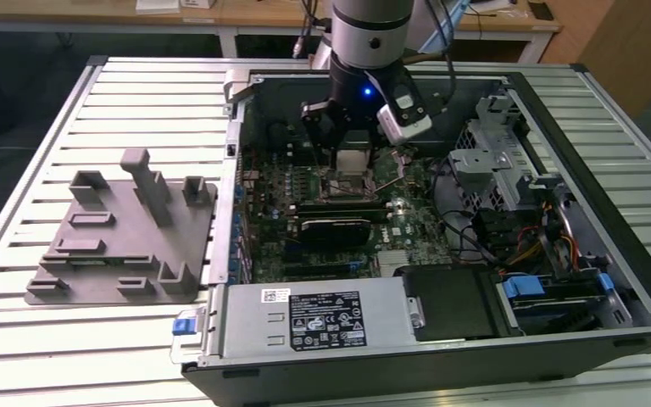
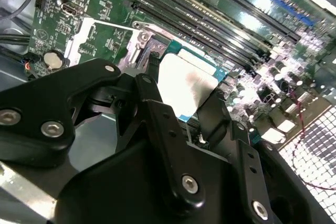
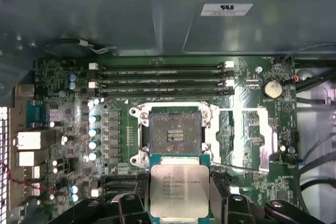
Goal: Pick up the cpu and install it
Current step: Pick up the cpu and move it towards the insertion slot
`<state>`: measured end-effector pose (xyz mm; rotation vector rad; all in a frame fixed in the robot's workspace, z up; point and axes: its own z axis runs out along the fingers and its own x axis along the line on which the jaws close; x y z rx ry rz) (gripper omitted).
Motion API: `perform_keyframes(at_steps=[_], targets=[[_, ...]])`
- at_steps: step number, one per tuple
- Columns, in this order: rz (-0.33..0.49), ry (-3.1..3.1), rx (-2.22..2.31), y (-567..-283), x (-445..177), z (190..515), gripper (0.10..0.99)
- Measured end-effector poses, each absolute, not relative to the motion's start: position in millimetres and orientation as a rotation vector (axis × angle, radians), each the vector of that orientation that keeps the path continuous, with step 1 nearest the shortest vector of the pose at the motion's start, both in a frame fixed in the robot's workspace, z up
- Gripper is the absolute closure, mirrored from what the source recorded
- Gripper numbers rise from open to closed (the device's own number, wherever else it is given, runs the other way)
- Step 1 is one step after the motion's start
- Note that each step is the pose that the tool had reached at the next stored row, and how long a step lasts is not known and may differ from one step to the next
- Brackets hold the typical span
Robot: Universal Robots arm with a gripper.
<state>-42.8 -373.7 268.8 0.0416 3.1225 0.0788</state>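
While the gripper (image 3: 179, 198) hangs inside the open computer case (image 1: 416, 375), its two black fingers (image 3: 140, 190) are clenched on opposite edges of the cpu (image 3: 179, 191), holding it flat with the silvery top showing. The cpu is over the green motherboard (image 3: 63, 124), just beside the bare socket (image 3: 175, 132), not seated in it.

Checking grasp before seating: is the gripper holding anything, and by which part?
Yes. The gripper holds the cpu by two opposite side edges, metal top left bare.
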Motion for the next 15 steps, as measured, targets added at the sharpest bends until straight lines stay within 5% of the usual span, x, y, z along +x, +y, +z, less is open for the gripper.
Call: perform_keyframes(at_steps=[15], targets=[[0.079,3.124,0.041,-358,-40,260,0.545]])
